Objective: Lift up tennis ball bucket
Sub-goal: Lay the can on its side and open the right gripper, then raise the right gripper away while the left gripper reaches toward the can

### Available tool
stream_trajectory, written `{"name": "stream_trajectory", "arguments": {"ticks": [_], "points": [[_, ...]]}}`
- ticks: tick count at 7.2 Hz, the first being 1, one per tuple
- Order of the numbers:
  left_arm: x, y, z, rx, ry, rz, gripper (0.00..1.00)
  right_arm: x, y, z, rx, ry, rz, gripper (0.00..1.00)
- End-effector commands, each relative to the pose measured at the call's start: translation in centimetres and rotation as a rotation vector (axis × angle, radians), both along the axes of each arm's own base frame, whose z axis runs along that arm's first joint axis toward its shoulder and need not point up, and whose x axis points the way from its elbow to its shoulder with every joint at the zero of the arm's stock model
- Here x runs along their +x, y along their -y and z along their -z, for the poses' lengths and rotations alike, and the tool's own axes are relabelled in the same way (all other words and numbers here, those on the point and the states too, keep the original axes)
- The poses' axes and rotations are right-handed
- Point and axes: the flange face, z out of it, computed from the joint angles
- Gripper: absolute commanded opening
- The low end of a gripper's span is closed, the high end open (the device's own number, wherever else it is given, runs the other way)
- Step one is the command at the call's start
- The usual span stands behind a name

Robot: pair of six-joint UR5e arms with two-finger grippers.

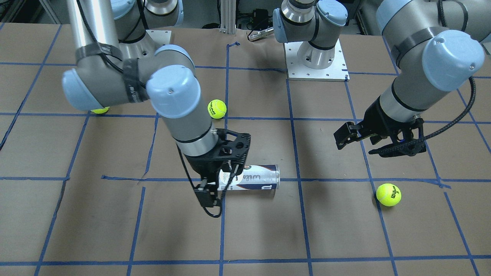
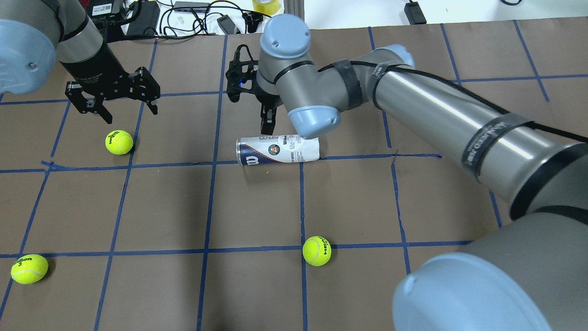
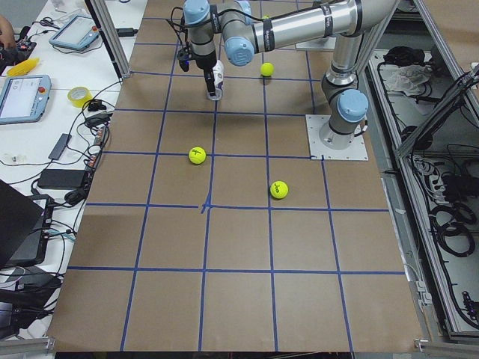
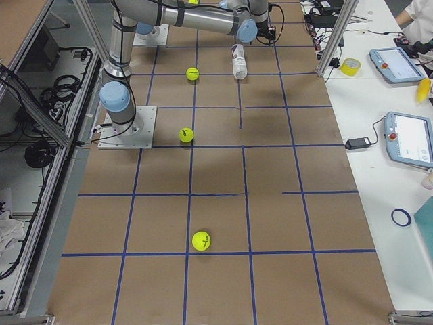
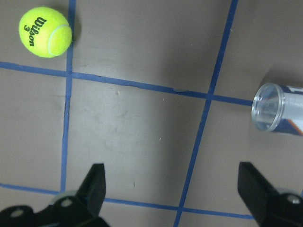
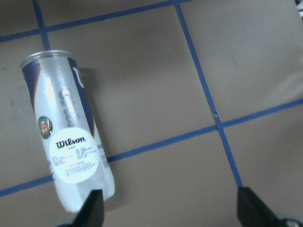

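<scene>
The tennis ball bucket [image 2: 278, 150] is a clear tube with a white and navy label. It lies on its side on the brown table, and also shows in the front view [image 1: 253, 180] and the right wrist view [image 6: 66, 137]. My right gripper [image 2: 268, 120] hangs open well above the table at the tube's white end [image 1: 215, 186]. In the right wrist view [image 6: 170, 213] the tube's end lies beside one finger [image 6: 93, 208], not between the two. My left gripper [image 2: 128, 110] is open and empty, off the table, with a tennis ball [image 2: 119, 142] below and off to one side. The tube's open end shows in the left wrist view [image 5: 274, 108].
Four more tennis balls lie on the table near the robot [image 2: 316, 250], at its near left [image 2: 29, 268] and to its right. Blue tape lines grid the table [image 2: 349, 202]. Cables and devices lie beyond the far edge [image 2: 183, 14].
</scene>
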Motion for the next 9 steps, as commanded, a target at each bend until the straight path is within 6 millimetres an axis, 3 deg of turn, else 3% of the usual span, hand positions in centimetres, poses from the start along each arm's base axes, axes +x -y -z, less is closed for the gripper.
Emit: {"name": "stream_trajectory", "arguments": {"ticks": [1, 3, 5, 6, 8, 9], "points": [[-2.5, 0.6, 6.2, -0.038, -0.228, -0.014, 1.00, -7.2, -4.8, -7.8, 0.145, -0.007, 0.276, 1.00], [-4.3, 1.4, 9.2, -0.066, -0.350, -0.043, 1.00, -11.1, -9.5, -14.3, 0.117, -0.035, 0.543, 1.00], [-6.1, 1.4, 13.0, -0.048, -0.429, -0.067, 1.00, -11.5, -12.8, -16.5, 0.178, -0.012, 0.771, 1.00], [-7.1, 1.3, 14.3, -0.032, -0.431, -0.053, 1.00, -11.7, -13.0, -17.0, 0.184, 0.015, 0.899, 1.00], [-9.4, 1.0, 16.2, 0.032, -0.431, -0.089, 1.00, -12.3, -14.9, -19.1, 0.128, 0.008, 0.969, 1.00], [-10.8, 0.5, 16.6, 0.049, -0.428, -0.070, 1.00, -13.3, -14.9, -19.2, 0.083, -0.055, 1.033, 1.00]]}}
